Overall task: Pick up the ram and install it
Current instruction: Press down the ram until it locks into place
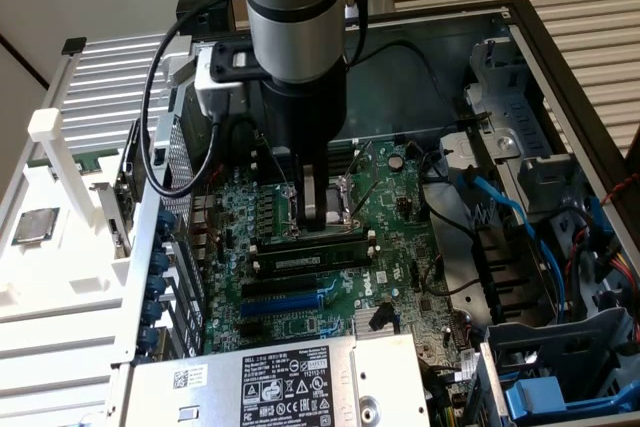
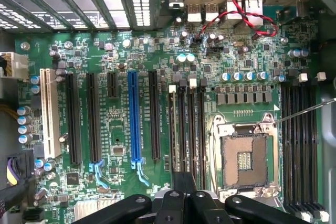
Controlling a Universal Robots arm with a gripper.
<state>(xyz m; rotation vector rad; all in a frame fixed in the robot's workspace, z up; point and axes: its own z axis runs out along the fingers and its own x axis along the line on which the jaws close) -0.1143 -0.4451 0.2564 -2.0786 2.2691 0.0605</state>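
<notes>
With its jaws clenched, gripper (image 1: 318,215) presses down on the ram (image 1: 312,252) | stick lies along its motherboard (image 2: 126,66) slot, seating it

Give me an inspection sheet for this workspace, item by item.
Surface: green motherboard inside an open computer case.
Job's things: ram lies along a memory slot, near the end effector.
Clutter: silver processor chip on a white rack.
Grippers: end effector shut, low over the board; contact with the ram unclear.
Cables: black cable loops off the wrist; blue cables; red-black wires.
Surroundings: power supply.
</notes>
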